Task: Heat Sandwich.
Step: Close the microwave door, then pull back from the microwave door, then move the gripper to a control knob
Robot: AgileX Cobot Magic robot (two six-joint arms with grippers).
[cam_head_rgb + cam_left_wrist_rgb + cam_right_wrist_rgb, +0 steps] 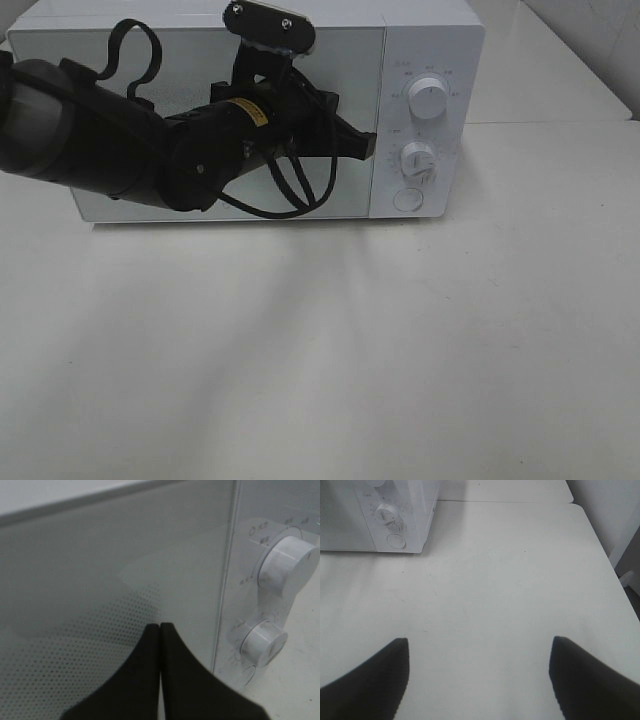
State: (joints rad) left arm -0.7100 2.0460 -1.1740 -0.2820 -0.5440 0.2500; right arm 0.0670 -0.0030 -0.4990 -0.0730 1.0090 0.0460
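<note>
The sandwich is out of view in every frame. A white microwave (440, 45) stands at the back of the table with its door (345, 70) closed. My left gripper (368, 147) is shut, its tips at the door's right edge beside the control panel. In the left wrist view the same gripper (159, 626) shows both fingers pressed together with nothing between them, close to the dotted door glass (100, 630). Over bare table to the right of the microwave (395, 510), my right gripper (479, 641) is open and holds nothing.
The control panel carries an upper knob (428, 101), a lower knob (417, 159) and a round button (408, 200). The white table (320, 350) spreads in front of the microwave. Its right edge (600, 545) shows in the right wrist view.
</note>
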